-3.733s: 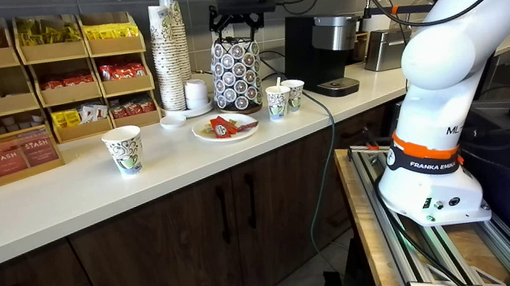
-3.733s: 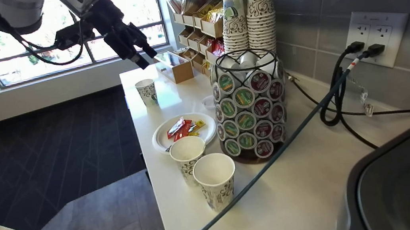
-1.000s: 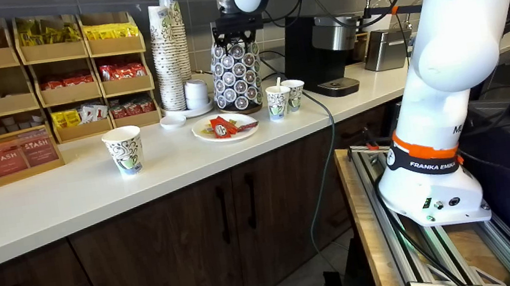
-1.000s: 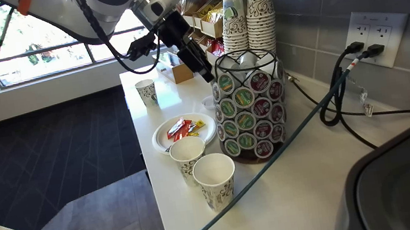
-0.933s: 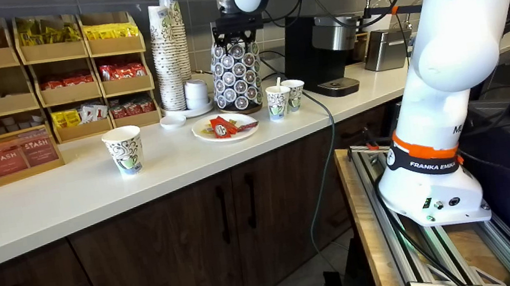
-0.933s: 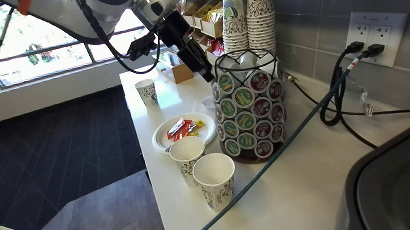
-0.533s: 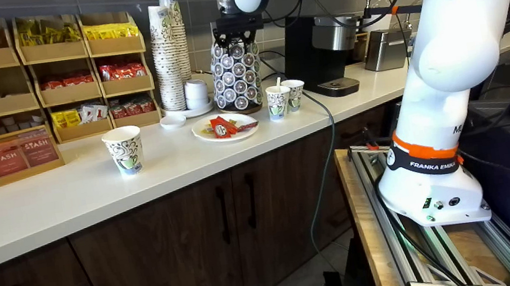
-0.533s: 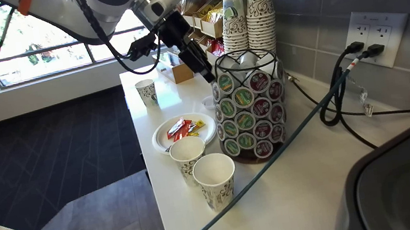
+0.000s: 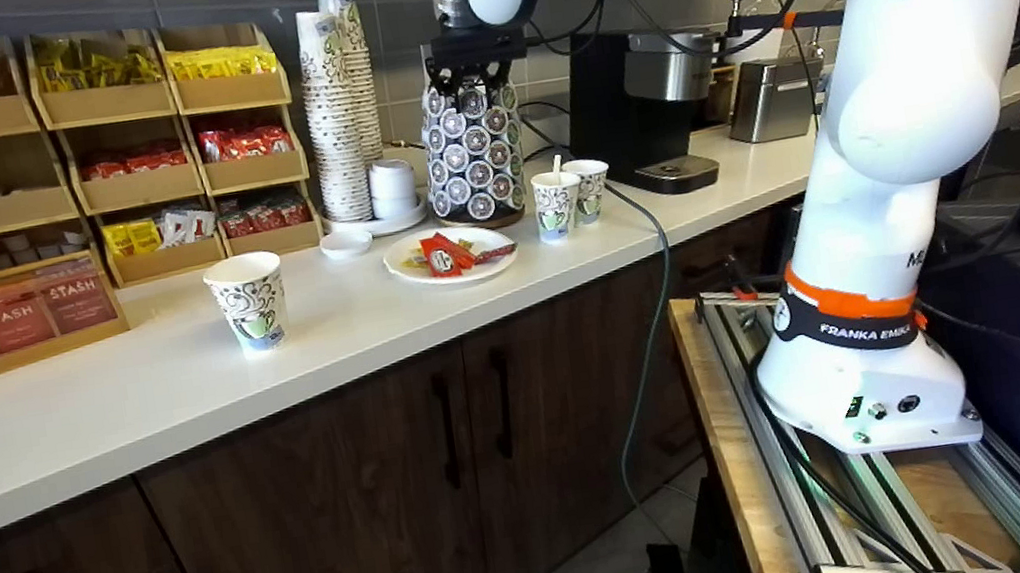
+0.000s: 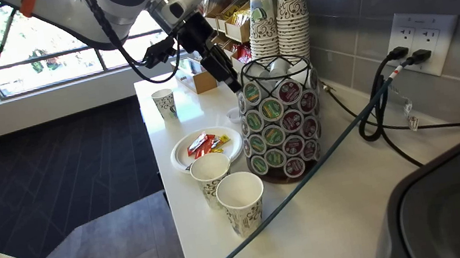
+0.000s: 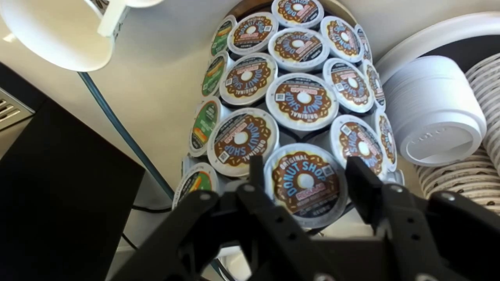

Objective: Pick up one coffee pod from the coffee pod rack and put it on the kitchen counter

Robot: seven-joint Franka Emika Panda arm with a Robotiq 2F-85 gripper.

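Far left of the jaws, in an exterior view, I have the wooden shelves point(image 9: 111, 104) with their red and yellow packets point(image 9: 245, 144). Less far left, and lower than the jaws, a patterned paper cup point(image 9: 250, 305) stands upright on the pale surface point(image 9: 334, 323). Nearer the jaws I see the tall stacks of cups point(image 9: 337, 140), with a short stack of white lids point(image 9: 393, 186) just beside them. Below the jaws and a little left, a white plate point(image 9: 483, 271) carries red and yellow sachets point(image 9: 448, 255).

The coffee pod rack point(image 9: 488, 222) stands upright under the jaws, which reach down to its upper part. My wrist view shows them grasping a coffee pod point(image 11: 306, 183): they meet it on both sides, its brown face (it reads "Donut Shop") turned to the camera, and it sits in the rack among the other pods point(image 11: 302, 102). How firm that hold is, I can't tell from here.

Right of the jaws and lower, a cup point(image 9: 556, 209) with a stick point(image 9: 557, 164) in it stands near a second cup point(image 9: 593, 191). Farther right is the black coffee machine point(image 9: 604, 101), and well right of the jaws, lower down, my arm's white base point(image 9: 864, 385).
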